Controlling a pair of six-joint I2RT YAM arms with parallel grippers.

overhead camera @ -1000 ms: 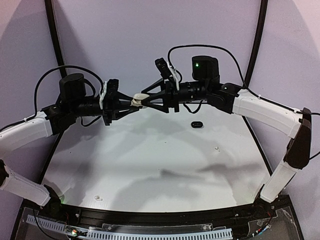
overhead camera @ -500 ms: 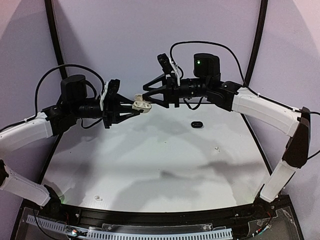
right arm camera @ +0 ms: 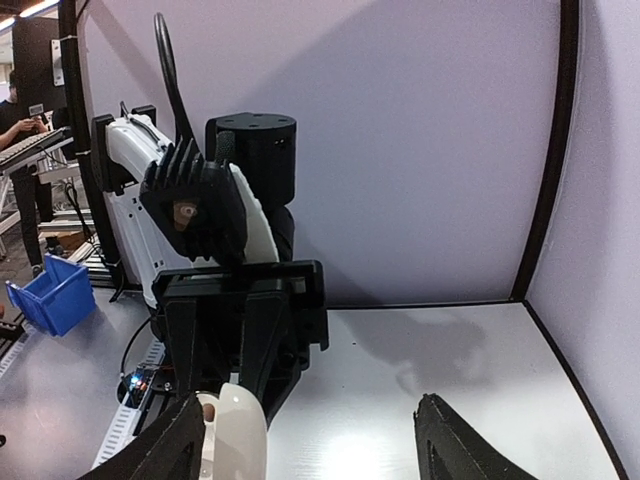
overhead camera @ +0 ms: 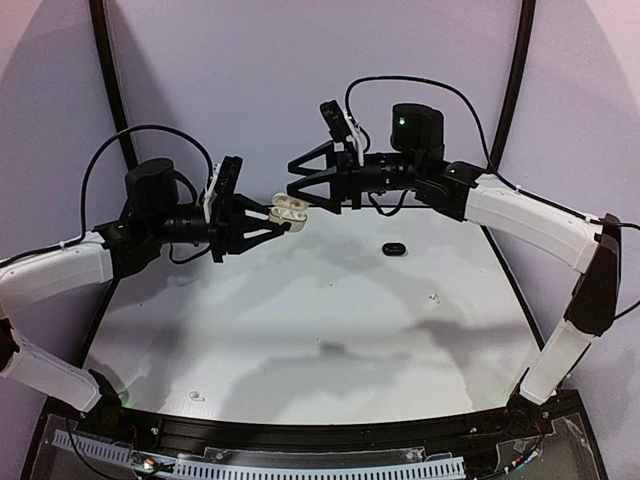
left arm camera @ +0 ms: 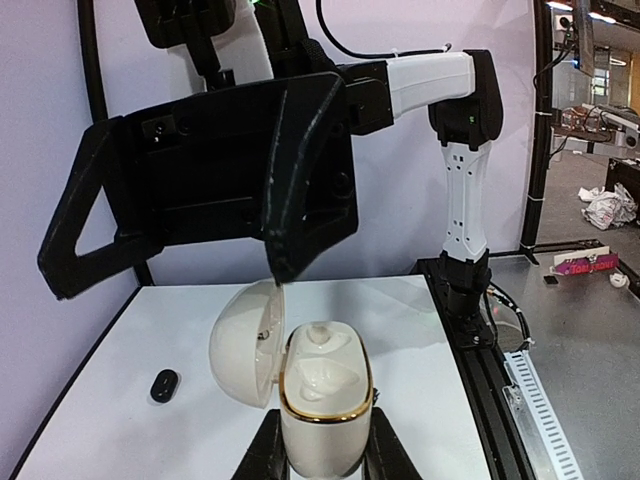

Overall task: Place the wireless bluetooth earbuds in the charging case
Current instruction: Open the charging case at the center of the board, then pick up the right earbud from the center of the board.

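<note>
Editor: Claws?
Photographer: Cream, gold-rimmed charging case [left arm camera: 322, 400], lid open, sits clamped in left claw [overhead camera: 278, 220] above white tabletop [overhead camera: 330, 320]; right claw [overhead camera: 293, 178] gapes beside it.
Editor: Room?
Photographer: Lilac walls [overhead camera: 250, 80]; tiny white earbud [overhead camera: 432, 297] lies on tabletop's right.

Glossy cream plastic charging case [left arm camera: 322, 440]

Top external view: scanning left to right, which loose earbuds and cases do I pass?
near-left white earbud → white charging case, open and held up in the air → black oval case → right-side white earbud
</note>
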